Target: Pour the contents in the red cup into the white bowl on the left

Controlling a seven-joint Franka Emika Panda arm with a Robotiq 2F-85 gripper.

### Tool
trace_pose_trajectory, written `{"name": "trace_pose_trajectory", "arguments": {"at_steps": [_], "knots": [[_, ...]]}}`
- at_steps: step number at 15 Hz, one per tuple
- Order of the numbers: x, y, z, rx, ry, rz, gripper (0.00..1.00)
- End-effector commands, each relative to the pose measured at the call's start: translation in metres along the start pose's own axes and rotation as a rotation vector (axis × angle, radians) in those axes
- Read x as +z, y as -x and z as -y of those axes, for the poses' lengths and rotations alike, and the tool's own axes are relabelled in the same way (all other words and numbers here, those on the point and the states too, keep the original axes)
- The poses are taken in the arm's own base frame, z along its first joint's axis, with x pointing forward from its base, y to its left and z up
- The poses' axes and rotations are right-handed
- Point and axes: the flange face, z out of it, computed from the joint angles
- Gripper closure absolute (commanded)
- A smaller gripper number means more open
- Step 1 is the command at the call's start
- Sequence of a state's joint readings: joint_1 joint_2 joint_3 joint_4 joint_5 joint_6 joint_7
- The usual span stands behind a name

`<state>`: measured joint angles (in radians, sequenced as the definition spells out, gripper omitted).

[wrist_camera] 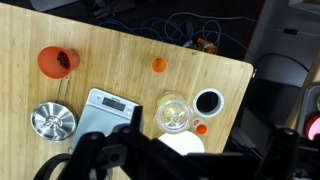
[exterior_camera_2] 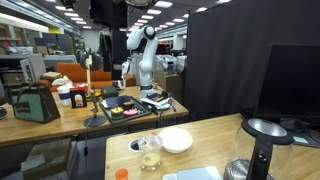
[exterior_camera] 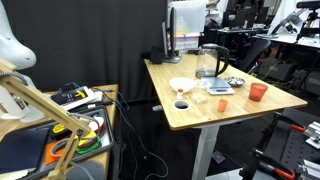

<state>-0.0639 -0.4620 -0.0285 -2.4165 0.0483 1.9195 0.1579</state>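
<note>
step: reach phase, nothing grasped yet
red cup [wrist_camera: 58,61]: upright on desk [wrist_camera: 120,55], near a corner, well apart from white bowl [exterior_camera: 182,86]
next: descend over red cup, straddle it, clench
end effector [wrist_camera: 110,158]: above desk, touching nothing; dark and blurred, open

the cup [wrist_camera: 57,61] is orange-red, the bowl [exterior_camera_2: 176,140] white, the table [wrist_camera: 120,60] seemingly light tan.

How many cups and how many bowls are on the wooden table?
Cups: 3 (red cup, glass cup, white cup)
Bowls: 2 (white bowl, metal bowl)
Total: 5
</note>
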Motion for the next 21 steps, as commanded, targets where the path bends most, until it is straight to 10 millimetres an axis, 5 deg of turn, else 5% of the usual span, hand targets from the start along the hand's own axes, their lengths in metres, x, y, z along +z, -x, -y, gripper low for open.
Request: {"name": "trace_pose_trajectory", "arguments": {"at_steps": [1,10,14,19,21], "knots": [[-0.004,-0.001,0.002,0.014,0.002,0.010,0.00],[0.007,-0.001,-0.017,0.051,-0.025,-0.009,0.00],[0.024,-0.006,-0.068,0.201,-0.050,-0.027,0.00],[0.070,-0.002,-0.156,0.413,0.028,-0.019,0.00],[0.068,0.001,-0.154,0.373,-0.001,0.006,0.00]]}}
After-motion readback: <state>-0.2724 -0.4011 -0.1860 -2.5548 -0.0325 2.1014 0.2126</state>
